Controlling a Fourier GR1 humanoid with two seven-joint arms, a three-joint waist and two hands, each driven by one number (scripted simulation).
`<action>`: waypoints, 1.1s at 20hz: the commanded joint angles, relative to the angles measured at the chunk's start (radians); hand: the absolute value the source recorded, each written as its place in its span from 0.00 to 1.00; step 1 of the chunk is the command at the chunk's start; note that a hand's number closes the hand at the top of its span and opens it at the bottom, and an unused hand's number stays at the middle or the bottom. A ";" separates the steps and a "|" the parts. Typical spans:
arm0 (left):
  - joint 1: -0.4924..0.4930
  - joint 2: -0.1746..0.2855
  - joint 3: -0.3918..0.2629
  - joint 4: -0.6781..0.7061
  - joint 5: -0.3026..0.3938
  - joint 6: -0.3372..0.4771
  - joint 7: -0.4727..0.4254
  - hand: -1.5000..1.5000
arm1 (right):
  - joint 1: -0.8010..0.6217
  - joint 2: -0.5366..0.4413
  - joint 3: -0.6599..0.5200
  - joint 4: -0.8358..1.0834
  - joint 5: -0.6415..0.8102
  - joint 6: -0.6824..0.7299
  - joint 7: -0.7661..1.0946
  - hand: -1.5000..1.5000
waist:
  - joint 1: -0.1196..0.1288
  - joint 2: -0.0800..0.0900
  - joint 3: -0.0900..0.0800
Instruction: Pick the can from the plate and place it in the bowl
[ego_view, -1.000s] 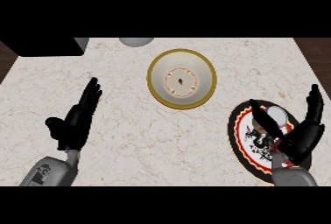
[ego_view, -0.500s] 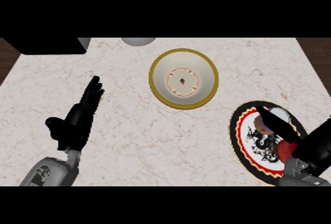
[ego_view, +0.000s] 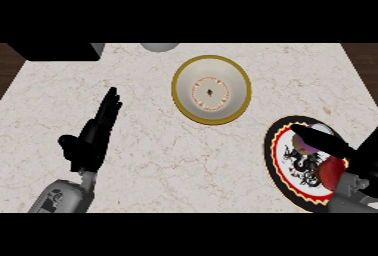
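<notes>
A cream bowl (ego_view: 210, 89) with a yellow rim stands at the counter's middle back. At the lower right lies a black plate (ego_view: 275, 159) with a red rim and a dragon design. The can (ego_view: 327, 171), purple with a greyish top, rests on that plate, partly hidden. My right hand (ego_view: 331, 144) comes in from the right edge and lies across the plate just over the can, fingers stretched toward the upper left, not curled round it. My left hand (ego_view: 93, 136) rests open on the left, fingers pointing up, well clear of the bowl.
A black block (ego_view: 59, 51) sits at the back left corner and a grey round object (ego_view: 159, 46) at the back edge. Marble counter (ego_view: 170, 165) spreads between both hands. Dark wood shows beyond the counter's left and right edges.
My right hand dropped from its upright pose, swung to the lower right, and now reaches leftward across the plate over the can. The left hand stayed put.
</notes>
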 joint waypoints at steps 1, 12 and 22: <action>0.047 -0.001 0.011 -0.014 -0.005 -0.029 -0.018 0.50 | 0.006 0.001 -0.042 0.064 -0.072 0.049 0.036 0.00 | 0.006 0.001 0.001; 0.010 -0.033 0.109 -0.073 -0.068 -0.089 0.103 0.50 | 0.108 0.012 -0.025 -0.040 -0.161 0.026 -0.060 0.00 | 0.002 0.001 0.001; -0.007 -0.111 0.147 0.002 -0.122 -0.139 0.073 0.50 | 0.141 0.049 0.034 -0.040 -0.215 -0.106 -0.144 0.00 | 0.001 0.001 0.001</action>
